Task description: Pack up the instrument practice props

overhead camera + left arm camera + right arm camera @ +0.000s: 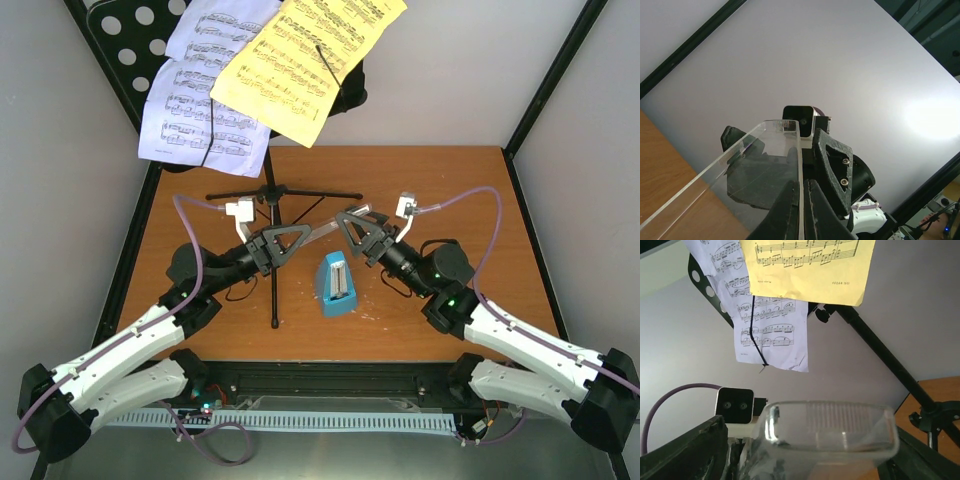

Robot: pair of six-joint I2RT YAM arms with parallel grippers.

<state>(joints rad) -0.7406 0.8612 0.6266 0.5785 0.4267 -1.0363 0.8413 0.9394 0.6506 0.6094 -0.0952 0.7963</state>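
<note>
Hold the left end effector (303, 235) clamped shut on the thin edge of the clear plastic cover (322, 232), level and untwisted. Bring the right end effector (345, 225), spread open around the cover's wide end with no firm contact visible, squarely onto both sides before sharing the load. Then, most likely, let go with the left, leaving the cover to the right alone; the blue wedge metronome (335, 285) is upright in the middle of the surface (420, 165), just toward 6 o'clock of the cover. Expect slippery plastic: transparent, hollow, tapered, round-cornered. Leave the black music stand (272, 200) and sheet-music pages (310, 60), at 12 o'clock, for later.
</note>
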